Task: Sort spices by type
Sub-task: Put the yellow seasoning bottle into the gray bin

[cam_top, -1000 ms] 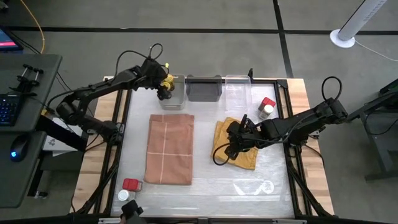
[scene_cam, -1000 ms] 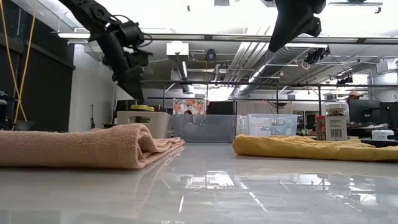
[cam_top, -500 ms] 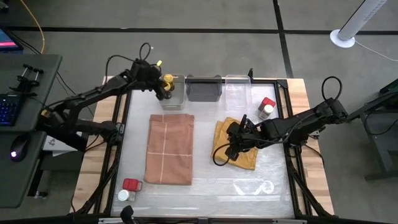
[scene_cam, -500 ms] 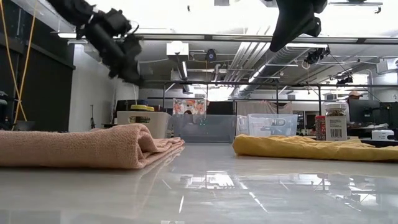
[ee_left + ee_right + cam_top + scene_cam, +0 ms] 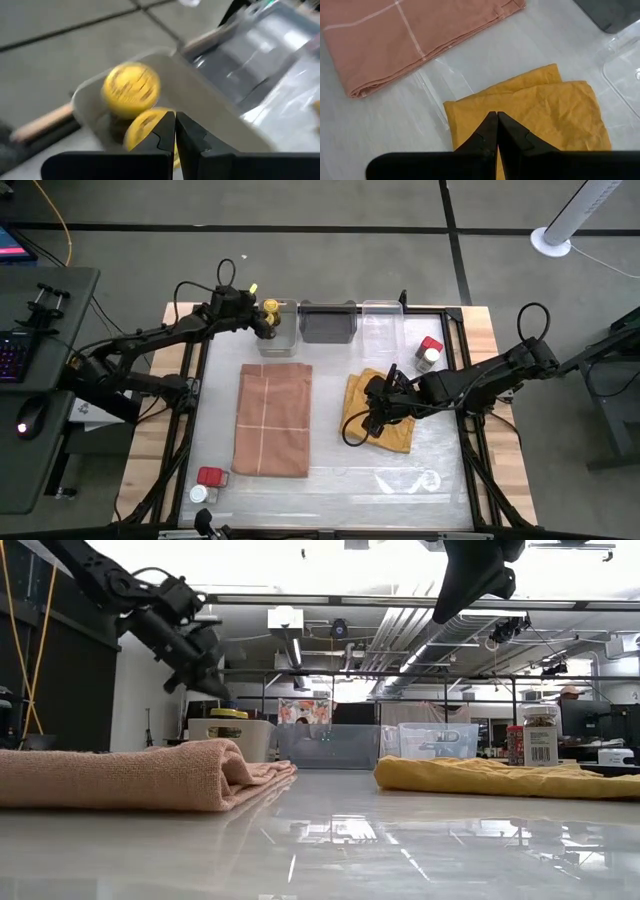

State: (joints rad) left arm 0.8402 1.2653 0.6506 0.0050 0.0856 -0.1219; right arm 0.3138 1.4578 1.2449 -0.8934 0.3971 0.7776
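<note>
Left gripper point(image 5: 262, 323) pinched shut and empty beside the white bin point(image 5: 283, 343) at the table's far edge.
Two yellow-lidded jars point(image 5: 131, 90) sit inside that bin; the right gripper point(image 5: 366, 423), jaws also closed, hangs over the mustard cloth point(image 5: 400, 435).

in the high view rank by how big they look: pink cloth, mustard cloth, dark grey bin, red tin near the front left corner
1. pink cloth
2. mustard cloth, partly hidden by the right arm
3. dark grey bin
4. red tin
</note>
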